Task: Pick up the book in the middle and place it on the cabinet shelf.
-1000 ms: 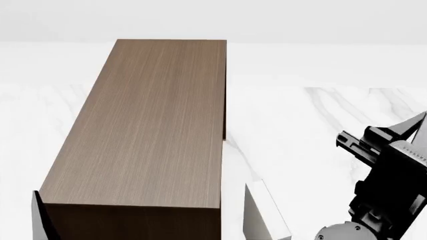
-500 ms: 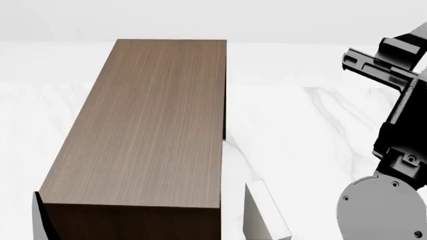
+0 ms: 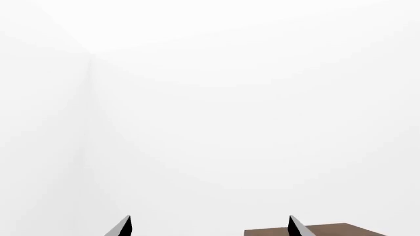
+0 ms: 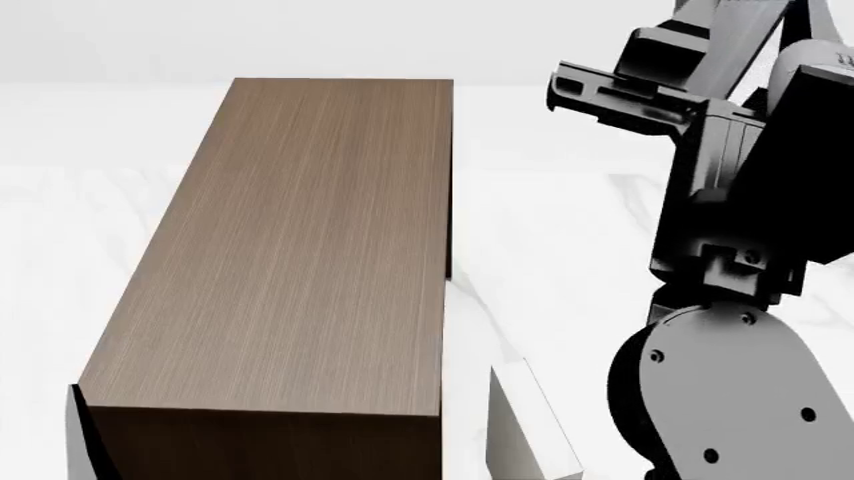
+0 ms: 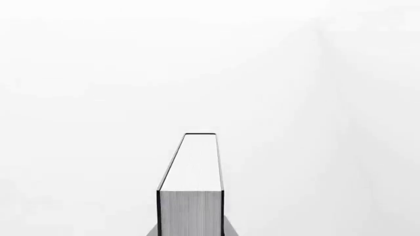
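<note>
In the right wrist view the book [image 5: 190, 182] sticks out from my right gripper [image 5: 190, 232], white page block facing me between thin dark covers. The gripper is shut on it, and the book is up in the air against a white background. In the head view my right arm [image 4: 727, 200] is raised at the right, beside the cabinet shelf [image 4: 307, 250]; its hand reaches the top edge there and I cannot make out the book. My left gripper [image 3: 210, 228] is open and empty, its tips wide apart, with a corner of the cabinet top [image 3: 328, 230] beside it.
A pale off-white book [image 4: 527, 430] stands on the white marble floor [image 4: 574, 260] just right of the cabinet's near end. Another pale book's edge [image 4: 76, 440] shows at the cabinet's near left corner.
My right arm has risen from low at the right edge to high in the head view and has moved left towards the cabinet. The cabinet and pale books have not moved.
</note>
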Robot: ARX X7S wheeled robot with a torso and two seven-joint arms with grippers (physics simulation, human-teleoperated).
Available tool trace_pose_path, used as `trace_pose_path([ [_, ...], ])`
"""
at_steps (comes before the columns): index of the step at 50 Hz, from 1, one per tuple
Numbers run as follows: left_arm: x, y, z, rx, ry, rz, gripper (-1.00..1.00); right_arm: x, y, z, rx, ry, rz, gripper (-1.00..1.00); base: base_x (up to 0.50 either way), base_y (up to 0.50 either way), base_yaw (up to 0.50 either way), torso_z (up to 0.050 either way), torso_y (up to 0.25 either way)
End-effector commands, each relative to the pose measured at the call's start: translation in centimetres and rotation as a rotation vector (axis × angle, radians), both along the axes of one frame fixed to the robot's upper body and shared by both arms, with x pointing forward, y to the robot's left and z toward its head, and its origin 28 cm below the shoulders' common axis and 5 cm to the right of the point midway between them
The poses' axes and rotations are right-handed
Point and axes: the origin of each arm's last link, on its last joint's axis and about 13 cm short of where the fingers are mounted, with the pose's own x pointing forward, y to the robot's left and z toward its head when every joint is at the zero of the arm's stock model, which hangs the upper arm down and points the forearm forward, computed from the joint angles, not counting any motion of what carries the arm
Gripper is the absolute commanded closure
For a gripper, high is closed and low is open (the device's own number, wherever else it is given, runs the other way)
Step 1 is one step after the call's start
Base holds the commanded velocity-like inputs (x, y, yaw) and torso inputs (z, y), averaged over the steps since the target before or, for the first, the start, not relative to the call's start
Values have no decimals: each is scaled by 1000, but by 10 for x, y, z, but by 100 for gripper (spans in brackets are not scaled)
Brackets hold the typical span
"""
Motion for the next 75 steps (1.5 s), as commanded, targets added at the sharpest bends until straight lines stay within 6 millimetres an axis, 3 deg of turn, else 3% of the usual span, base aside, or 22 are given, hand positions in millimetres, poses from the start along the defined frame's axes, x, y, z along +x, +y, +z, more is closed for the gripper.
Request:
trace_pose_path([
  [1,1,0,1,3,-13,1,-100,-5,16,13,-8,-39,159,100,0,0,0,0,0],
  [26,1,0,1,5,-12,1,-100,-18,33,23,75,-32,519,100,0,0,0,1,2],
  [27,1,0,1,5,-12,3,-100,-18,34,24,166,31,615,100,0,0,0,0,0],
  [30,2,0,1,5,-11,4,-100,-18,35,25,224,72,679,100,0,0,0,0,0],
  [38,3,1,1,3,-9,8,-100,-19,38,25,252,98,737,100,0,0,0,0,1],
  [41,3,1,1,4,-8,9,-100,-18,41,23,351,169,819,100,0,0,0,0,3],
  [75,2,0,0,10,3,-3,-100,-15,59,12,695,346,1051,100,0,0,0,0,2],
])
